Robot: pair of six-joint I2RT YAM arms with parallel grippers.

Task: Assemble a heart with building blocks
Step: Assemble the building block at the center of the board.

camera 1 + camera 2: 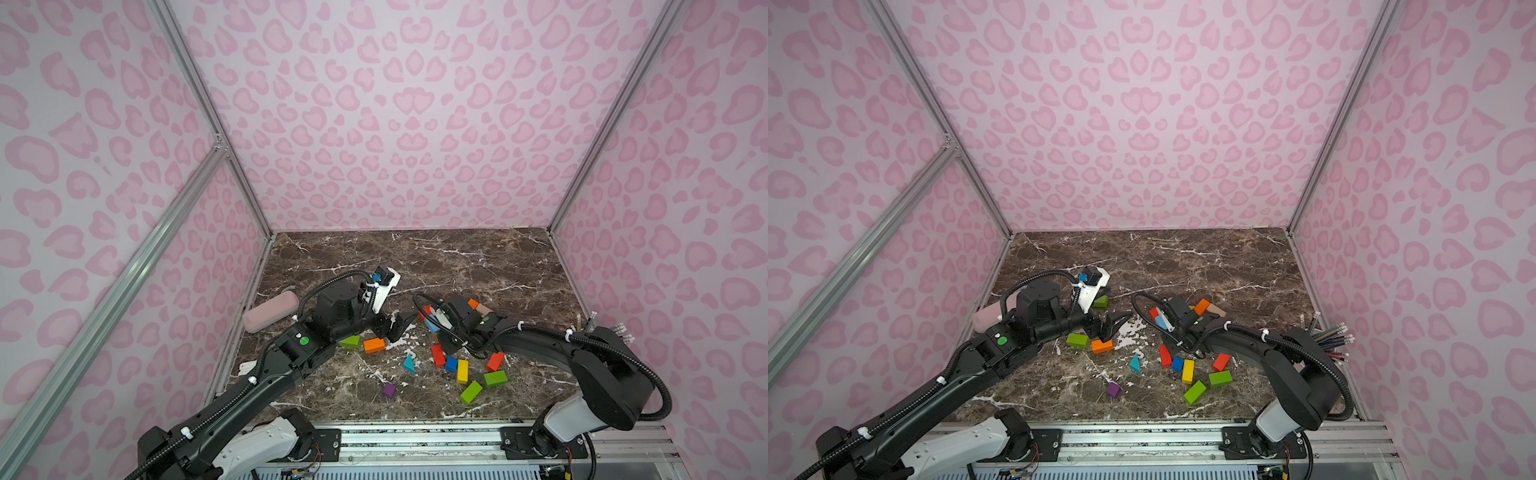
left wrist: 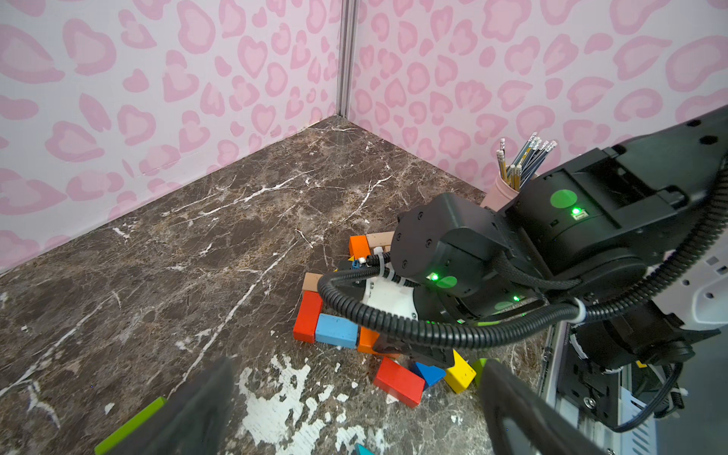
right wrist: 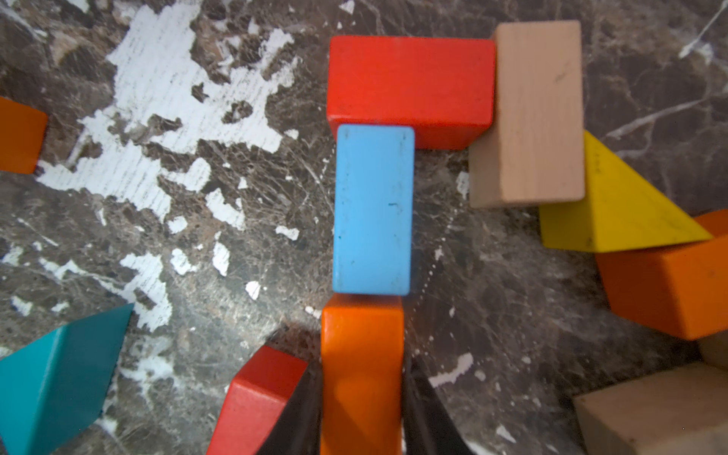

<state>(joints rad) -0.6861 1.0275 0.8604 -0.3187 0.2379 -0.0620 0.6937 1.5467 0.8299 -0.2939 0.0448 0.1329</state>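
Held block: an orange brick (image 3: 362, 378), clamped on its two long sides by the right gripper (image 3: 362, 364), jaws narrow around it.
Row edge: its free end butts the short end of a blue brick (image 3: 372, 208). The blue brick's far end touches the long side of a red brick (image 3: 409, 82), which meets a plain wood brick (image 3: 535, 114) at a corner.
Crowding: a yellow wedge (image 3: 614, 205) lies just beside the wood brick, and a second red brick (image 3: 260, 398) sits just beside one finger (image 3: 295, 417) (tight on that side).
Inner room: bare marble between the blue brick and the yellow wedge.
Loose blocks: a teal wedge (image 1: 409, 365), a purple cube (image 1: 389, 390) and green bricks (image 1: 495, 378) lie scattered toward the near rail (image 1: 415, 436), mostly apart.
Left gripper (image 1: 395, 326): jaws spread wide with nothing between them, over the scuffed white patch (image 2: 275, 413), near a loose orange block (image 1: 373, 345).
Tabletop (image 1: 457, 257): the far half runs open to the back wall (image 1: 415, 124).
Borders: a pink pouch (image 1: 270, 311) lies along the left wall (image 1: 83, 208). A pencil cup (image 2: 500, 193) stands by the right wall (image 1: 685, 208), behind the right arm (image 1: 540, 345).
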